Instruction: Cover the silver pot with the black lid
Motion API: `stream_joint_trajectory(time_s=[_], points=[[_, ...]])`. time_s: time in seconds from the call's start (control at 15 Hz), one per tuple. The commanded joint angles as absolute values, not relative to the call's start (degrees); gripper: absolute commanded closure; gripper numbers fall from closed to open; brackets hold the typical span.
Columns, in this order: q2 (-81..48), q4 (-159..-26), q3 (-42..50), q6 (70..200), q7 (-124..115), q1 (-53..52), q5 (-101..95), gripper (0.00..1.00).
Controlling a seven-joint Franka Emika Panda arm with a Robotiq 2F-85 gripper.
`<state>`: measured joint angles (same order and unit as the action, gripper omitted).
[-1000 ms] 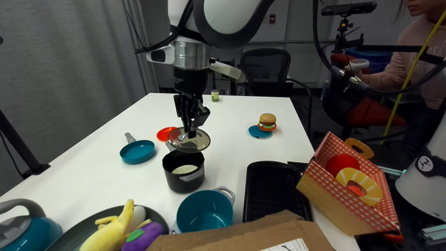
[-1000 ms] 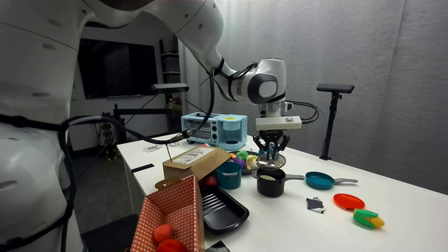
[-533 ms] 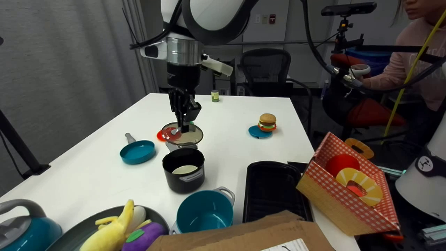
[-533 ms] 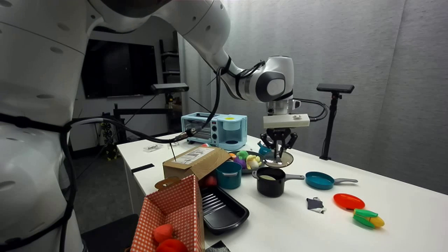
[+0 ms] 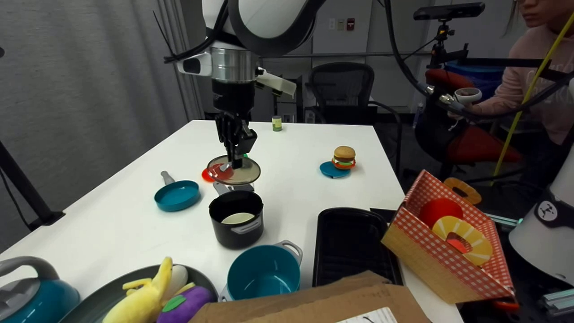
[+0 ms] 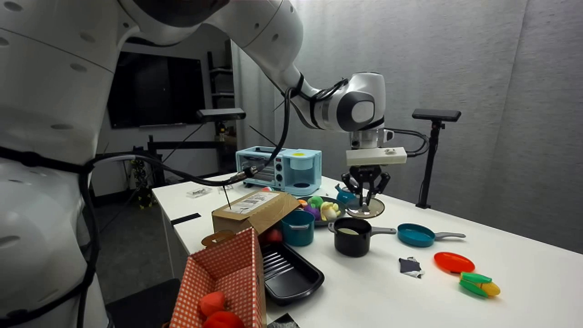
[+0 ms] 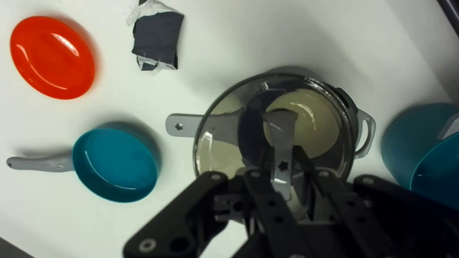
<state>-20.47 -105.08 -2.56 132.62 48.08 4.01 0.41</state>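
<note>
The pot (image 5: 231, 231) is black with grey handles and stands upright on the white table; it also shows in an exterior view (image 6: 351, 246) and under the lid in the wrist view (image 7: 347, 98). A pale round area shows inside it. The lid (image 5: 246, 175) is smoky and see-through with a dark rim and grey handle; it also shows in an exterior view (image 6: 376, 208) and in the wrist view (image 7: 218, 154). My gripper (image 5: 236, 164), also in an exterior view (image 6: 364, 201) and in the wrist view (image 7: 283, 157), is shut on the lid's handle. It holds the lid above the pot, apart from it and off-centre.
A teal pan (image 5: 177, 196) and a red plate (image 6: 454, 262) lie near the pot's long handle. A teal bowl (image 5: 264, 271) stands close on the pot's opposite side. A black tray (image 6: 291, 275), a checkered box (image 6: 218, 273) and a cardboard box (image 6: 255, 207) are nearby.
My gripper has moved with the lid, leftward and slightly up in an exterior view, rightward in the other, toward the pot's long handle. The pot has not moved.
</note>
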Motion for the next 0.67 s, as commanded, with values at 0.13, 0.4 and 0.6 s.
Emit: stream_joint_trajectory(time_s=[0.13, 0.4, 0.6], points=[[-21.5, -102.0, -2.4, 128.4, 47.1, 4.1, -1.8, 0.96], [-21.7, -101.1, -2.5, 125.9, 48.0, 4.1, -2.7, 0.96], [-21.9, -100.5, -2.5, 124.5, 48.4, 4.1, -3.1, 0.96]])
